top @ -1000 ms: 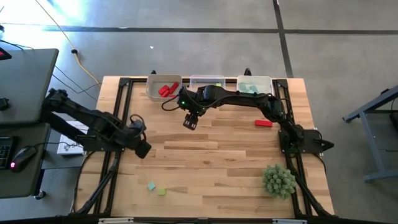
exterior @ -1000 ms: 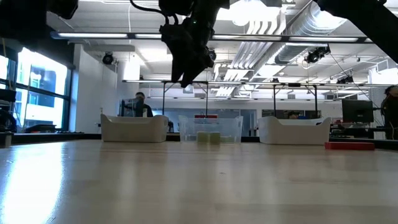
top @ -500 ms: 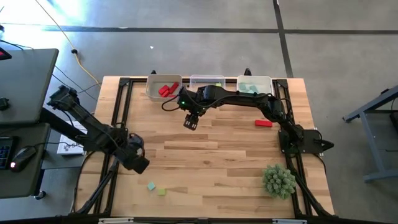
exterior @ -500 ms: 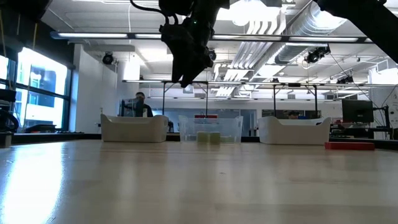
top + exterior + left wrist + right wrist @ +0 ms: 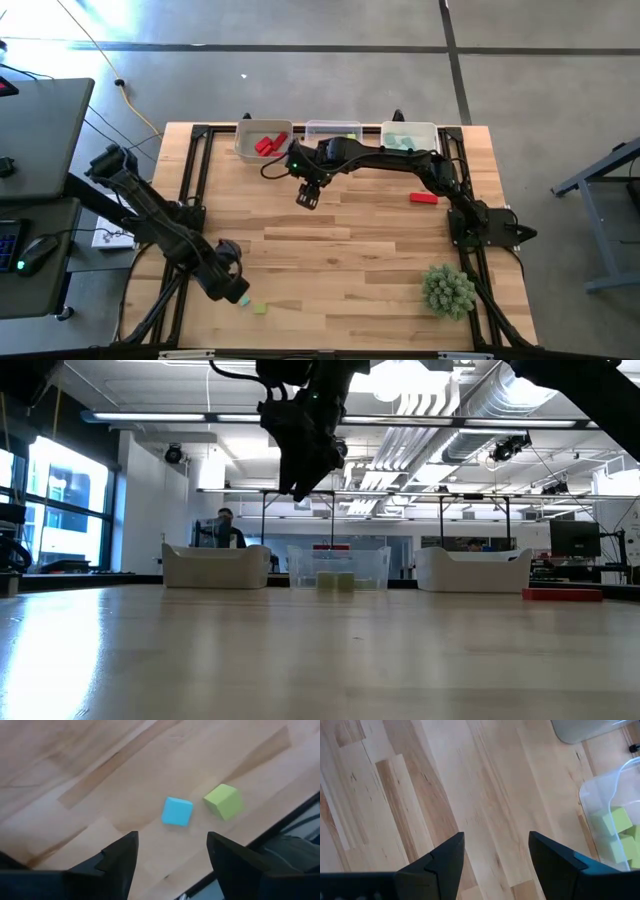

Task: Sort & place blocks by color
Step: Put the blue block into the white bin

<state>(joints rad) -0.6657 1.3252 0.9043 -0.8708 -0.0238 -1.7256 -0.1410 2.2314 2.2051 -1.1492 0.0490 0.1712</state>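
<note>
The left gripper (image 5: 233, 288) hangs over the worktop's near-left corner with its two dark, wedge-shaped fingers (image 5: 117, 862) spread apart and nothing between them. Just beyond their tips lie two small, matte, sharp-edged cubes on the pale wooden planks: a teal block (image 5: 177, 811) and a yellow-green block (image 5: 223, 801), close beside each other but not touching, both near the worktop's near edge. From above, the teal one is visible just past the gripper.

The right gripper (image 5: 306, 197) hovers above the worktop close to the far edge, in front of the bins, its fingers (image 5: 442, 865) likewise parted and empty.

The worktop (image 5: 340, 260) is light butcher-block wood with visible grain and darker strips, framed in black metal. Three bins stand in a row along its far edge. The left bin (image 5: 250, 148) is opaque white with rounded corners and holds red blocks (image 5: 266, 144). The middle bin (image 5: 600, 805) is clear plastic and holds yellow-green blocks (image 5: 615, 827). The right bin (image 5: 432, 132) is white and holds pale teal blocks (image 5: 403, 143).

A flat red block (image 5: 423, 198) lies alone toward the right edge. A spiky green ball (image 5: 447, 290) sits near the near-right corner.
</note>
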